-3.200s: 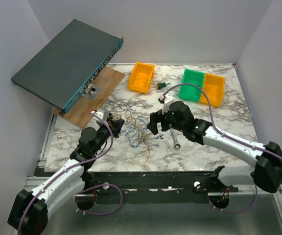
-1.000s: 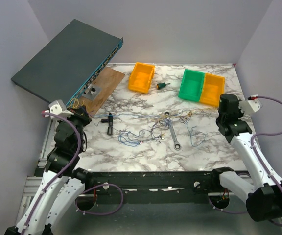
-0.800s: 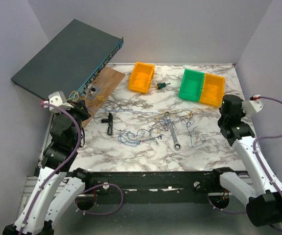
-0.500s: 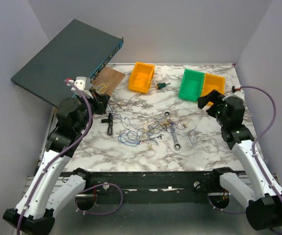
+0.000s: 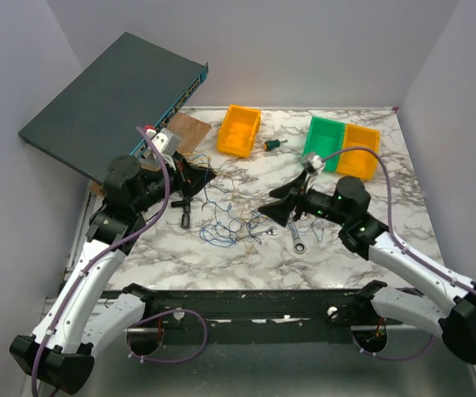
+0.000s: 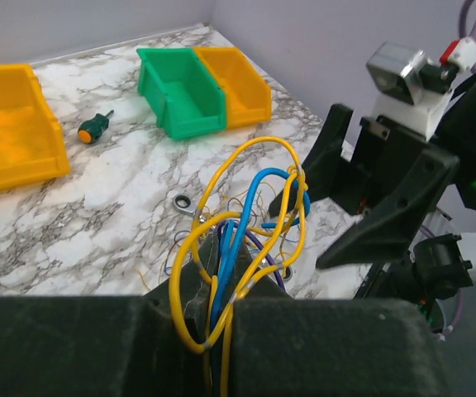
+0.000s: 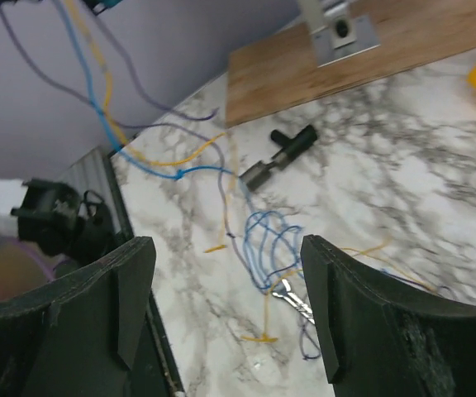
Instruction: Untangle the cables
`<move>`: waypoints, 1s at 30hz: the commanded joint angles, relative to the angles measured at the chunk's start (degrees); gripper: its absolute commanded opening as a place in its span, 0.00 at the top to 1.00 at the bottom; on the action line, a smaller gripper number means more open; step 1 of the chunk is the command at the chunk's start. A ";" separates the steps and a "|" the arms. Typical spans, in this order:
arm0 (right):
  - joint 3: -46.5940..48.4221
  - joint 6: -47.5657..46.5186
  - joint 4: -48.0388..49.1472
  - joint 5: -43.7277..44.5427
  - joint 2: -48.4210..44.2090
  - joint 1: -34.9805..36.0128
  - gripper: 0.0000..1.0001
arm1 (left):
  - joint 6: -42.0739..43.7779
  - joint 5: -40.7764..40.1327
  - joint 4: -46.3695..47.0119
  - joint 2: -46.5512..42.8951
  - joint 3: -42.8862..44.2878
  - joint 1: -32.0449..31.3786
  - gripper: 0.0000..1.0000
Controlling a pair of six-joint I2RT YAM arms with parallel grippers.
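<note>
Currently the left gripper (image 5: pixel 195 175) is clamped tight on the cables (image 5: pixel 228 217). Left wrist view shows yellow and blue loops rising straight out of the seam between its fingers (image 6: pixel 345 347). Those are just a dark blur along the bottom edge, so the exact pinch point is hidden. The rest of the bundle trails down onto the marble table (image 5: pixel 403 190), beside the black T-shaped part (image 5: pixel 185 211). Overhead, the dark strands are hard to separate from the marble veining. The right gripper (image 5: pixel 281 207) has its jaws spread wide with nothing between them, hovering by the tangle's right side. Only the lower end of the wrench (image 5: pixel 298 240) shows below it. In the right wrist view the strands run off the top-left edge, ends unseen.
</note>
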 commanded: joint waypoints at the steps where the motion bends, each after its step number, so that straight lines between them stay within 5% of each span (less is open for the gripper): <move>1: 1.37 -6.15 8.68 -0.72 4.53 8.16 0.23 | 0.01 4.00 4.74 1.02 -0.92 -0.32 1.00; 15: 6.85 -10.90 13.02 9.46 12.03 17.33 0.36 | -3.33 -3.29 4.73 4.23 -1.82 -0.43 1.00; 20: 9.05 -14.06 8.49 15.76 9.99 17.31 0.21 | -3.29 -8.80 1.46 4.51 -1.40 -0.48 1.00; 24: 10.37 -16.66 6.76 9.66 9.33 17.27 0.38 | -3.36 -8.33 2.05 4.66 -1.72 -0.44 1.00; 30: 14.62 -18.84 4.57 2.98 15.23 19.05 0.42 | -4.30 -7.22 2.17 5.63 -1.07 -0.52 1.00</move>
